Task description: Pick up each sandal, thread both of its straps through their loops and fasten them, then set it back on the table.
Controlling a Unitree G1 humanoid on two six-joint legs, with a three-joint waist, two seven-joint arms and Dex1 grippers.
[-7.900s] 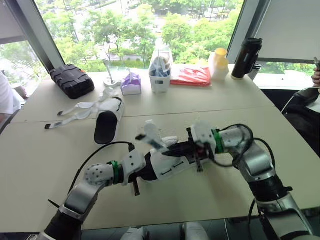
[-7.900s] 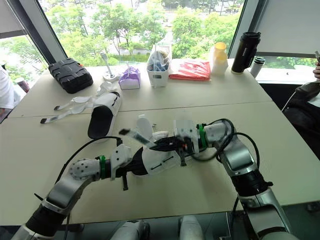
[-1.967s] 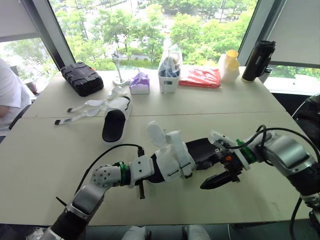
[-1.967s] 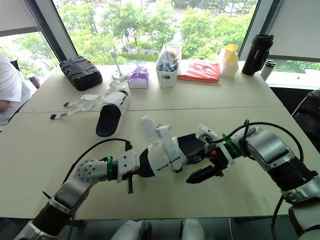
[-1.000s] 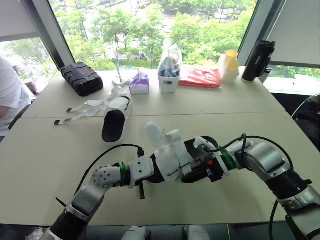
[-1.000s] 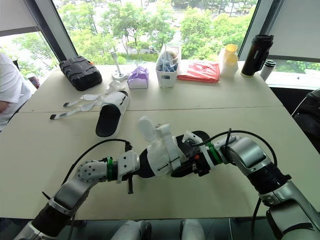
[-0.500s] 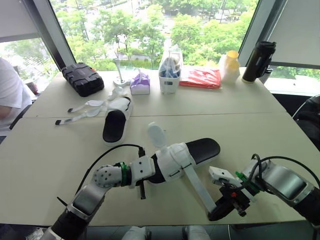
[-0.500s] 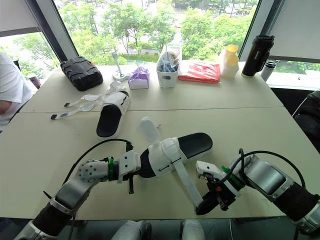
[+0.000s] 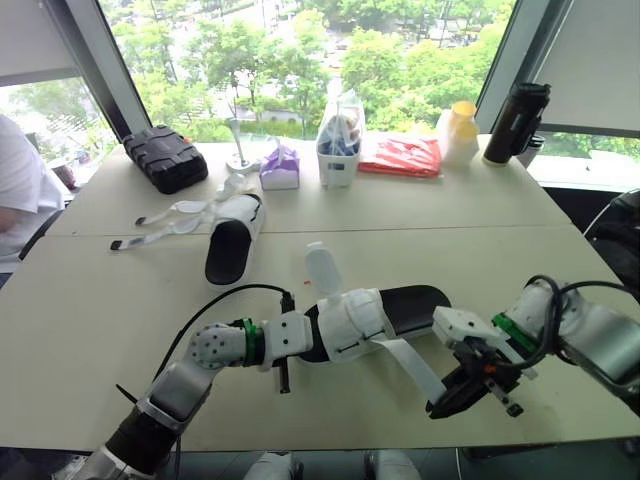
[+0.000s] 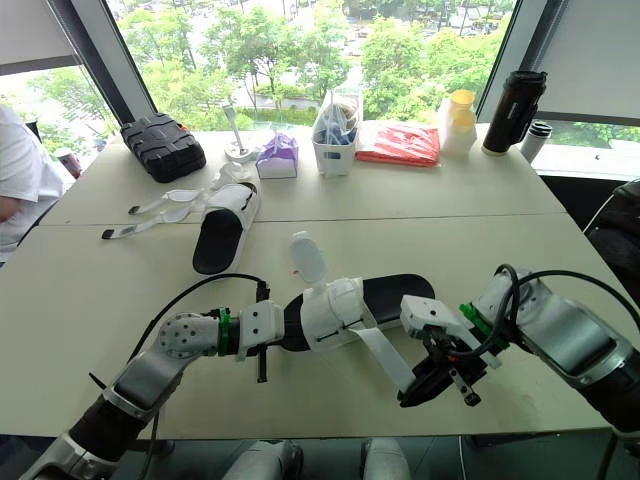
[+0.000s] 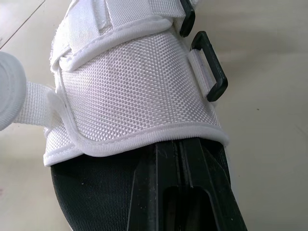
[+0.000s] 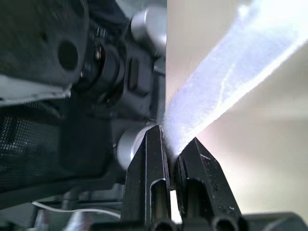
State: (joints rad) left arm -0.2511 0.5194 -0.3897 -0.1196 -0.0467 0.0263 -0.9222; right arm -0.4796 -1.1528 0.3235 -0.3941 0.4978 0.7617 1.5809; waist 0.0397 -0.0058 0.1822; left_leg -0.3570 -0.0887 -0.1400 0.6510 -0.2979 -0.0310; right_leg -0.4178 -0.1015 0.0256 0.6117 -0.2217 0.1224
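Head view: my left gripper [image 9: 308, 336] clamps the sandal [image 9: 400, 305] at centre, and my right gripper [image 9: 447, 403], lower right, pinches its strap [image 9: 412, 362] shut. Left wrist view, upper right: one loop [image 11: 209, 72] stands empty. Right wrist view: I judge the strap should run flat and taut before I fold it back.

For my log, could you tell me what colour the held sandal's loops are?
The loops are black; the left wrist view shows them best.

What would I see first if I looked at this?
A black-and-white sandal in the middle of the table, its long white strap pinched and stretched out by the robot's right fingers. A second sandal lies farther back on the left, straps undone.
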